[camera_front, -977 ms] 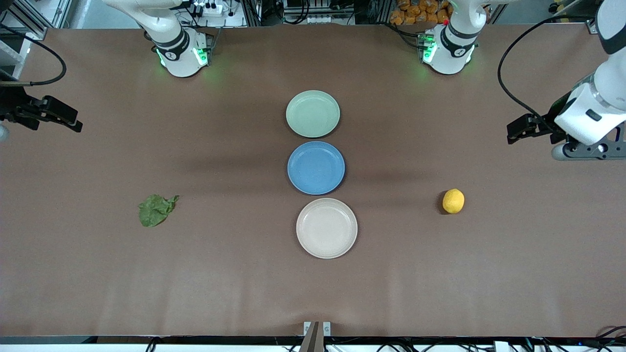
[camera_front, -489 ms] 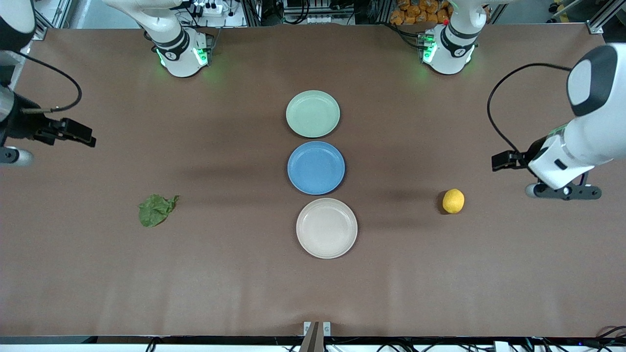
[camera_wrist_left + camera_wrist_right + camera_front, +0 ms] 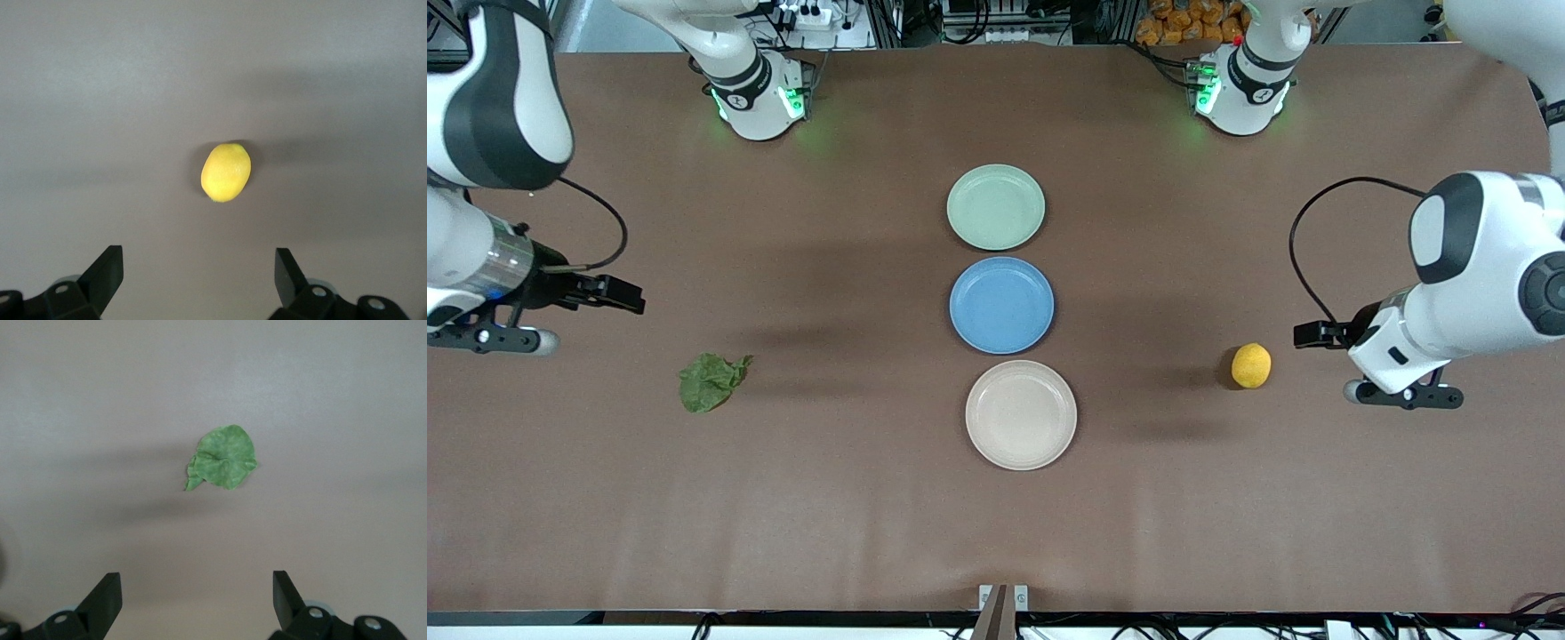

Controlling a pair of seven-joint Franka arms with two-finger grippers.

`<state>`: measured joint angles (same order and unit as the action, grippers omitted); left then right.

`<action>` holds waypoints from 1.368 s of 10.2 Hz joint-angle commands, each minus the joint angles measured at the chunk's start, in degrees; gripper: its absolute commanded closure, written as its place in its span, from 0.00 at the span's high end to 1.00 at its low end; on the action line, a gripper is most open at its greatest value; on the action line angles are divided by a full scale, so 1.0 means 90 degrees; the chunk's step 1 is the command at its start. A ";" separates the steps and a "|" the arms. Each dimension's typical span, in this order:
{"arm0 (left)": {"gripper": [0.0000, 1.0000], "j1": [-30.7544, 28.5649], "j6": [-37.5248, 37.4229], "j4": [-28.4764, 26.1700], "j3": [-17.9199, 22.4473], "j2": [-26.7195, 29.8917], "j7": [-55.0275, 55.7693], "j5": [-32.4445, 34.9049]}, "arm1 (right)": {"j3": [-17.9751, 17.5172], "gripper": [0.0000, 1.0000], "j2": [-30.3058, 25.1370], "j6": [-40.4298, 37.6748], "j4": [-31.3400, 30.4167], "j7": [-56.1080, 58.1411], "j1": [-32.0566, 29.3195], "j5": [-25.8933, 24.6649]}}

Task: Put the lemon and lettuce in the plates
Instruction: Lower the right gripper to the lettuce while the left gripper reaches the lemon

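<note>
The lemon [image 3: 1251,365] and lettuce [image 3: 711,380] are lying on the surface at opposite ends, the plates [image 3: 1021,414] between them. Left gripper [image 3: 199,277] and right gripper [image 3: 197,600] are hovering above them, fingers spread wide, empty, aligning for pickup.

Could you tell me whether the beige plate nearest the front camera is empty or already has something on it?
Empty: the beige plate shows only its bare surface. The lemon and lettuce both lie on the table.
</note>
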<state>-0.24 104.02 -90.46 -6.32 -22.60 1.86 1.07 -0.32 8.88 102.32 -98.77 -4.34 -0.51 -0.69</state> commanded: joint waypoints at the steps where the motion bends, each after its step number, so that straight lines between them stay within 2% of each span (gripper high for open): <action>1: 1.00 0.0037 0.0345 0.0003 -0.0001 -0.0329 -0.0148 0.0027 | -0.0033 1.00 -0.0156 0.0639 -0.0614 0.0043 -0.0051 -0.0313; 5: 1.00 0.0095 0.1096 -0.0270 -0.0011 -0.0759 -0.0148 0.0027 | -0.0033 1.00 0.0057 0.2008 -0.1612 0.0053 -0.0256 -0.0323; 10: 1.00 0.0213 0.1596 -0.0388 -0.0021 -0.1189 -0.0148 0.0379 | -0.0033 1.00 0.0867 0.2839 -0.1662 -0.0015 -0.0460 -0.0323; 14: 1.00 0.0242 0.1868 -0.0631 -0.0030 -0.1220 -0.0148 0.0418 | -0.0033 1.00 0.1463 0.3610 -0.1701 -0.0015 -0.0559 -0.0323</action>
<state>1.65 118.54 -94.19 -6.61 -34.14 1.49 3.52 0.10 20.48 132.82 -113.96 -4.17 -4.65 -2.59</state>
